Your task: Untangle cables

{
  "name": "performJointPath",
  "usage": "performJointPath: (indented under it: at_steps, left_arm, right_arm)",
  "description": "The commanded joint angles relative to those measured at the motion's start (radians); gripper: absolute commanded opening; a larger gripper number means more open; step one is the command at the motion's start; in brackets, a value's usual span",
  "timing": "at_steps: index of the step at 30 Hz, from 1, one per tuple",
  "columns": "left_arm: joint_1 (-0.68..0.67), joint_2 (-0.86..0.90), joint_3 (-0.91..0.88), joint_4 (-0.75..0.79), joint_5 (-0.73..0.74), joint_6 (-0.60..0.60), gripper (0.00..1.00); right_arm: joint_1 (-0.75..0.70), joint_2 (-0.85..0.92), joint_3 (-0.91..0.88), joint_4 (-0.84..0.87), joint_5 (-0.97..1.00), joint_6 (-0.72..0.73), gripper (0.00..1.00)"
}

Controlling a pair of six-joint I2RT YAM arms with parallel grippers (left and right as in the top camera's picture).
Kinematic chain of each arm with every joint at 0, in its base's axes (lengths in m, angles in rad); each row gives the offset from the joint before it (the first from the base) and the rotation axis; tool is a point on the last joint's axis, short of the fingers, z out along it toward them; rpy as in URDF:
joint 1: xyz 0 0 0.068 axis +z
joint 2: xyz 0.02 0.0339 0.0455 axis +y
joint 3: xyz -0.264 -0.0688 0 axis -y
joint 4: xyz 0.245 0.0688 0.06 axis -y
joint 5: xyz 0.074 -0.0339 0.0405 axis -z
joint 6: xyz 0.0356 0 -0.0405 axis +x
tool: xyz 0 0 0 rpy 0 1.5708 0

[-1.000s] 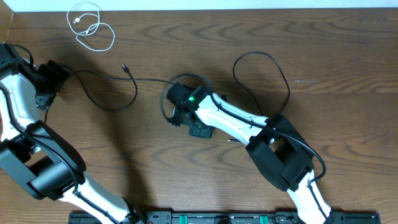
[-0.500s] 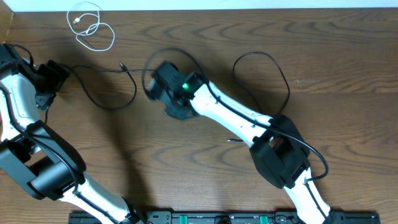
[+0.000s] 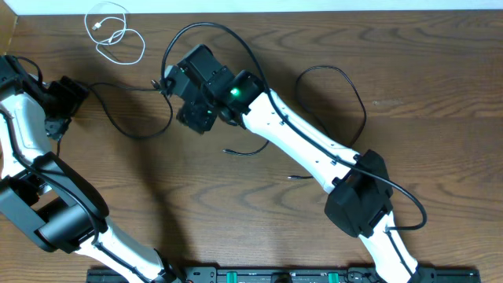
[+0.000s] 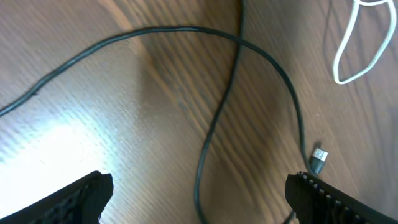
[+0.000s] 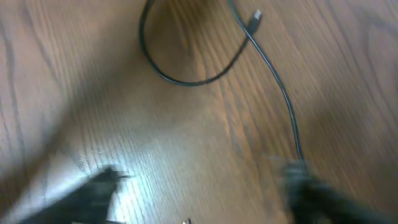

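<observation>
Before right end effector, cable (black)

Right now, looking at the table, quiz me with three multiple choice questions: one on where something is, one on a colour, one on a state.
1. Where does the white cable lie in the overhead view?
A. by the far edge, on the left
B. dead centre
C. by the near edge

2. What colour is the light on the right arm?
A. red
B. green
C. blue

3. How is the left gripper?
A. shut on the white cable
B. shut, empty
C. open, holding nothing

Answers: 1 A, its coil sits alone by the far edge. 2 B, it glows green near the wrist. 3 C, its jaws stand wide apart above a black cable.
</observation>
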Motion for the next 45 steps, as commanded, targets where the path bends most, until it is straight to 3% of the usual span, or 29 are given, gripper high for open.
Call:
performJointPath:
  at_steps: [1, 5, 8, 14, 18, 29, 35, 41, 45]
  left_arm:
    - [-0.016, -0.023, -0.006, 0.012, 0.116, 0.006, 0.94]
    - [-0.069, -0.022, -0.008, 0.021, 0.117, 0.017, 0.93]
    - [-0.108, -0.021, -0.009, 0.047, 0.099, 0.017, 0.84]
    - [-0.206, 0.001, -0.009, 0.135, -0.052, -0.025, 0.81]
    - [-0.262, 0.055, -0.009, 0.159, -0.181, -0.163, 0.81]
    - [-0.291, 0.172, -0.009, 0.266, -0.187, -0.336, 0.81]
    - [-0.291, 0.228, -0.009, 0.301, -0.187, -0.342, 0.8]
    - [-0.29, 0.25, -0.009, 0.316, -0.195, -0.342, 0.5]
    - [-0.29, 0.25, -0.009, 0.337, -0.205, -0.342, 0.45]
  right_arm:
    - [-0.069, -0.002, 0.005, -0.006, -0.006, 0.153, 0.99]
    - [-0.18, -0.002, 0.005, -0.024, -0.007, 0.332, 0.99]
    - [-0.251, -0.002, 0.005, -0.064, -0.044, 0.378, 0.99]
    - [-0.341, -0.002, 0.005, -0.139, -0.23, 0.378, 0.99]
    - [-0.35, -0.002, 0.005, -0.183, -0.234, 0.377, 0.99]
    - [-0.304, -0.002, 0.005, -0.198, -0.224, 0.312, 0.99]
    - [-0.293, -0.002, 0.005, -0.195, -0.222, 0.256, 0.99]
    - [-0.295, -0.002, 0.005, -0.198, -0.215, 0.256, 0.99]
    - [-0.295, -0.002, 0.005, -0.197, -0.196, 0.253, 0.99]
